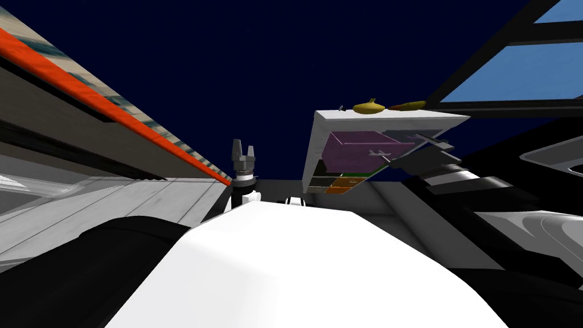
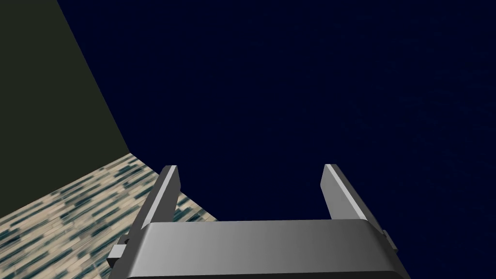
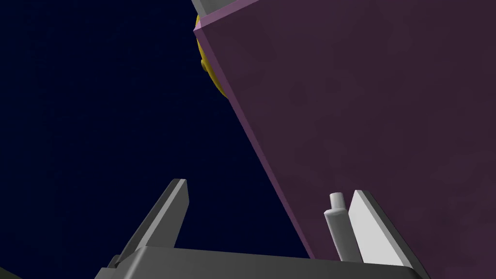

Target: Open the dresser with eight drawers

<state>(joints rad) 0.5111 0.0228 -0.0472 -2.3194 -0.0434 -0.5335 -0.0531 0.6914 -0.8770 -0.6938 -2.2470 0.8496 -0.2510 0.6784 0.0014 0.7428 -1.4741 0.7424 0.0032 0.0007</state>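
Observation:
The dresser has a white top and drawers of different colours, and stands ahead to the right. Its purple drawer is pulled out well beyond the others. My right gripper sits at that drawer's front, open. In the right wrist view the purple drawer front looms close, and its small grey handle stands just inside one finger of the right gripper, not clamped. My left gripper is raised upright ahead to the left, away from the dresser, open and empty.
A yellow object and an orange-brown one lie on the dresser top. Below the purple drawer is an orange drawer. A wall with an orange stripe runs along the left. A window is at the upper right.

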